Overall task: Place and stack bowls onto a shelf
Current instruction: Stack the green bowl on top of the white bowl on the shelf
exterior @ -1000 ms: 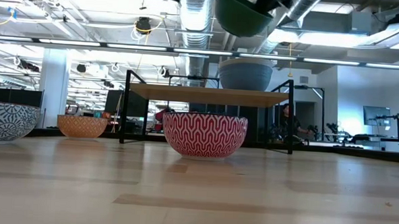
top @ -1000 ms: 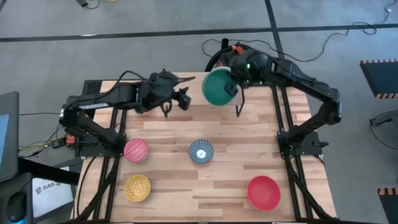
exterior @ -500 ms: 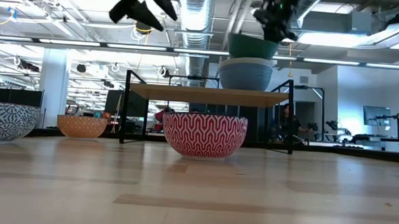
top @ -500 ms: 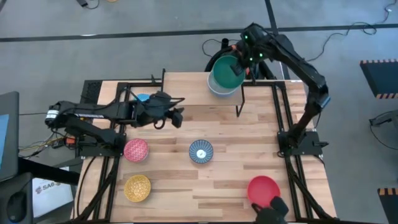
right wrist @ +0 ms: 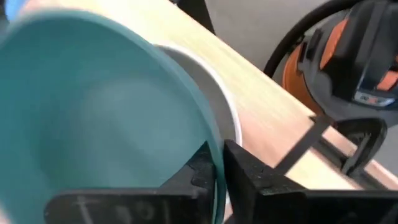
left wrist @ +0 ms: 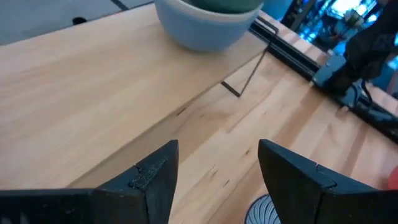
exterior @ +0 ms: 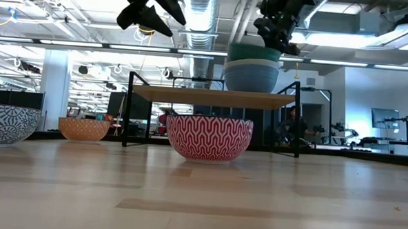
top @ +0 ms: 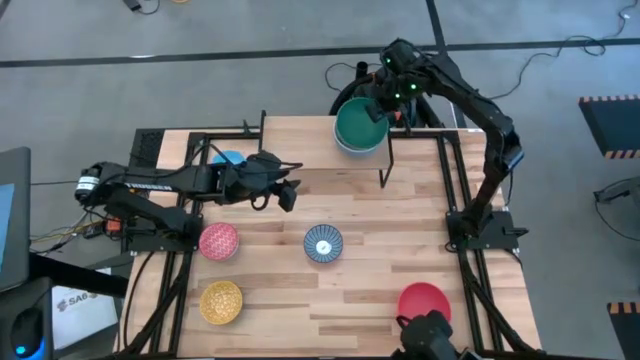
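Since a second ago we have lowered the green bowl [top: 360, 124] into the stack on the shelf [exterior: 212, 96].
Our right gripper [right wrist: 217, 163] pinches its rim, fingers either side; our left gripper [left wrist: 214, 171], spread and empty, hangs above the pink bowl [top: 219, 240] and patterned bowl [top: 323, 243].

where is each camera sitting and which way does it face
High view: above the table, looking straight down; both arms, left hand over the board, right hand at the green bowl on the shelf.
Low view: at tabletop height, looking level across; the hands hang in from above.
Left wrist view: on the left arm, facing the shelf; its open fingers show.
Right wrist view: on the right arm; its fingers straddle the green bowl's rim.
Shared: all four show the green bowl nested in the light blue bowl.
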`<state>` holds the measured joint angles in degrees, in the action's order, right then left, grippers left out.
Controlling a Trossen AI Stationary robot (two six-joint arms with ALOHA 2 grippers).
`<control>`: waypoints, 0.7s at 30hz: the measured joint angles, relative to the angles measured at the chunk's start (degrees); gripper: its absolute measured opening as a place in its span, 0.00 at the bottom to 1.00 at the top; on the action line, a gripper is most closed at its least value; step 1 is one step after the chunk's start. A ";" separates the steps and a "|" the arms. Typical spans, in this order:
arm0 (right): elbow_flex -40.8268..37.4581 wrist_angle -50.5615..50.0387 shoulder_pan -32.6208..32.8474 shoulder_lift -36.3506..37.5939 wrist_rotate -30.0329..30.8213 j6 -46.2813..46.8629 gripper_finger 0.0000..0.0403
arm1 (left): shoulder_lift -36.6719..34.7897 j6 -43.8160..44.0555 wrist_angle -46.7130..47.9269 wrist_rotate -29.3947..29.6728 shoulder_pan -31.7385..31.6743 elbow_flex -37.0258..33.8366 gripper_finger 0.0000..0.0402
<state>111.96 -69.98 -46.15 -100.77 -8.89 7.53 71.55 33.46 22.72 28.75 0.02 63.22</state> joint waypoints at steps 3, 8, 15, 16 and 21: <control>0.12 1.77 0.25 0.17 -0.12 0.22 0.24 | -0.02 -1.78 0.00 -0.31 -0.11 -0.01 0.51; 0.09 2.13 -0.18 0.23 0.45 0.58 0.40 | -0.02 -4.23 0.08 -3.50 -1.80 -0.01 0.51; 0.07 4.52 -0.50 2.42 2.75 1.70 0.48 | -0.78 -5.91 3.06 -7.30 -4.10 0.00 0.51; 0.07 5.41 -0.50 2.79 2.77 2.08 0.48 | -1.07 -6.03 3.76 -7.34 -4.47 0.00 0.51; 0.08 12.11 0.36 5.29 3.06 5.79 0.43 | -3.22 -8.03 8.04 -7.35 -7.01 0.00 0.51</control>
<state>112.04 -57.87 -45.79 -95.48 -5.82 13.32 68.33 25.43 30.76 21.40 -6.99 63.22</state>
